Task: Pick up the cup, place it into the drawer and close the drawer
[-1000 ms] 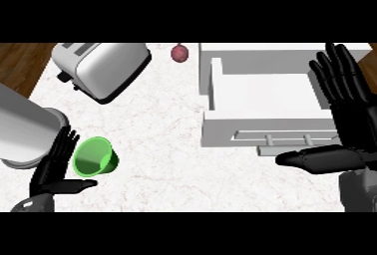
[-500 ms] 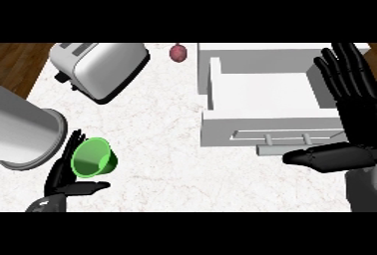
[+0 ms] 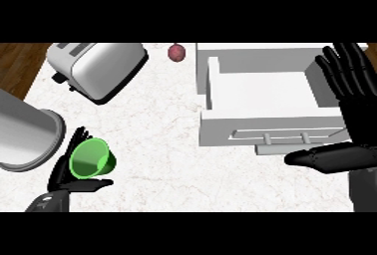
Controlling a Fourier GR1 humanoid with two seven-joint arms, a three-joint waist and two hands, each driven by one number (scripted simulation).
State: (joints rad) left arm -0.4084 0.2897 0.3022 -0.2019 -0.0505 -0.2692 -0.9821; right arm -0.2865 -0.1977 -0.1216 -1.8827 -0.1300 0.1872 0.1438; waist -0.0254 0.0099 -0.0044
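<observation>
The green cup (image 3: 92, 158) sits low at the left of the white counter (image 3: 158, 129), just beside a grey cylindrical pot (image 3: 22, 132), with the left hand (image 3: 68, 177) open beside it, fingers behind its far side and thumb stretched out straight below its near rim. The right hand (image 3: 352, 124) rests open at the right edge, fingers straight up and thumb stretched out flat, holding nothing, beside the open white drawer (image 3: 269, 112); a silver toaster (image 3: 99, 67) and a small reddish object (image 3: 177, 52) lie farther back

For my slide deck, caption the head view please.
Left hand is open beside the green cup; right hand rests beside the open drawer.
</observation>
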